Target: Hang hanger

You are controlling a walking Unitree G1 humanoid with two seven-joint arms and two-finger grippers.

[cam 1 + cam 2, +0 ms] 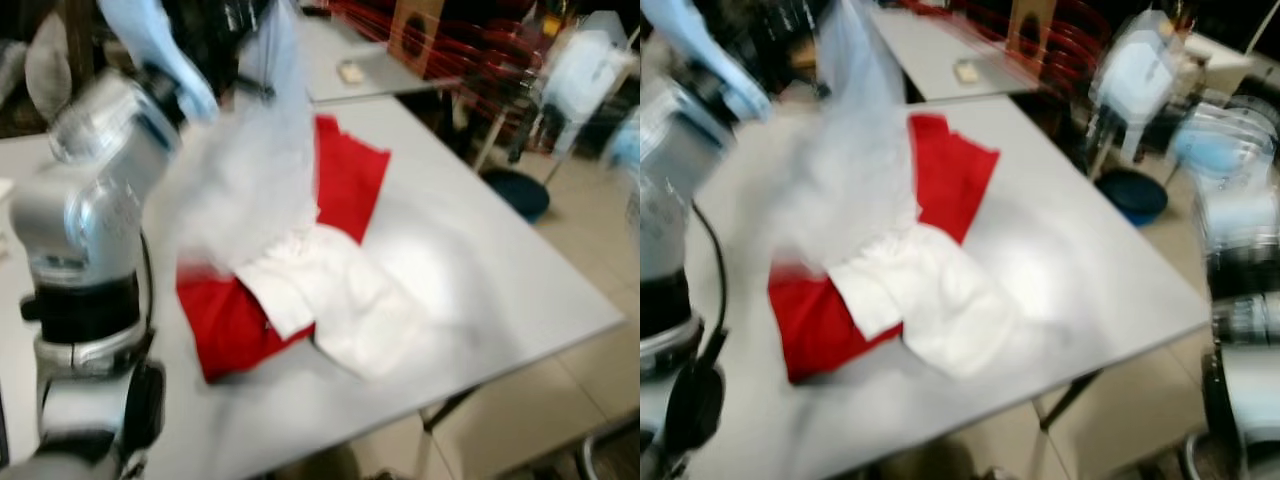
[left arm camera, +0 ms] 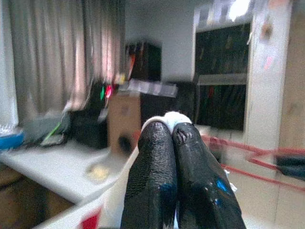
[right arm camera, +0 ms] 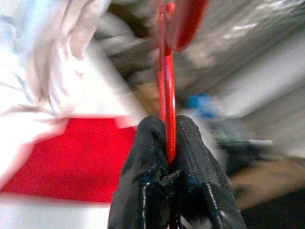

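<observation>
The eye views are blurred. My raised left arm [image 1: 90, 210] lifts a white garment [image 1: 250, 170], and its lower part [image 1: 340, 295] trails on the grey table [image 1: 500, 290]. In the left wrist view my left gripper [image 2: 172, 130] is shut on a bit of that white cloth [image 2: 172, 117]. A red cloth [image 1: 350, 180] lies spread on the table under the garment. In the right wrist view my right gripper [image 3: 167, 125] is shut on a thin red hanger [image 3: 167, 81], held above the white and red fabrics. The hanger smears as red streaks [image 1: 1060, 40] at the top of the eye views.
A second grey table [image 1: 350, 70] stands behind, with a small object and a wooden box [image 1: 415, 30] on it. My blurred white right arm and a dark blue round thing [image 1: 520, 195] on the floor are to the right. The table's right edge borders tiled floor.
</observation>
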